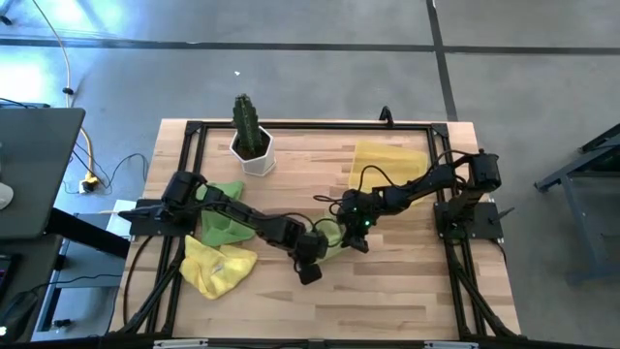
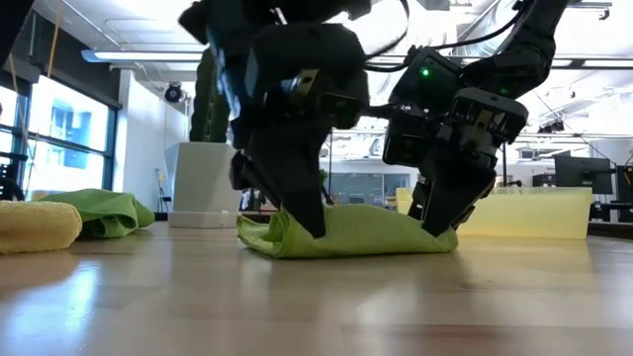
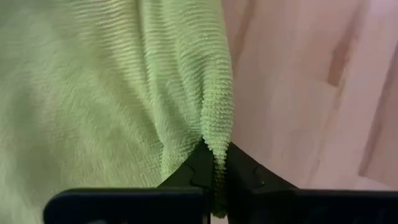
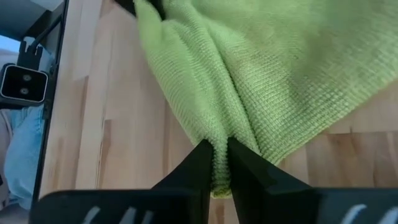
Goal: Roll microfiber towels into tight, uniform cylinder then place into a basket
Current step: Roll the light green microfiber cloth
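Observation:
A lime green towel (image 1: 330,236) lies folded into a thick strip on the table's middle (image 2: 356,232). My left gripper (image 1: 320,249) is shut on its left end and my right gripper (image 1: 353,231) is shut on its right end. A second lime green towel (image 1: 221,211) and a yellow towel (image 1: 218,267) lie crumpled on the table at the left. The translucent yellow basket (image 1: 389,161) stands at the far right, holding no towel. My left gripper pinches a raised ridge of the green towel (image 3: 216,140) between its two fingers, at the strip's left end (image 2: 282,229). The fingers come from above, slanting down. The towel's underside rests on the table. One layer or several, I cannot tell. My right gripper pinches a gathered fold of the green towel (image 4: 219,146) between its two fingers, at the strip's right end (image 2: 435,235). The fingers come from above, slanting down. The cloth spreads away from the fingers and lies on the table.
A white pot with a green cactus (image 1: 252,145) stands at the far left (image 2: 203,183). A black frame (image 1: 320,124) runs around the table. Bare wood lies toward the near edge (image 1: 387,301).

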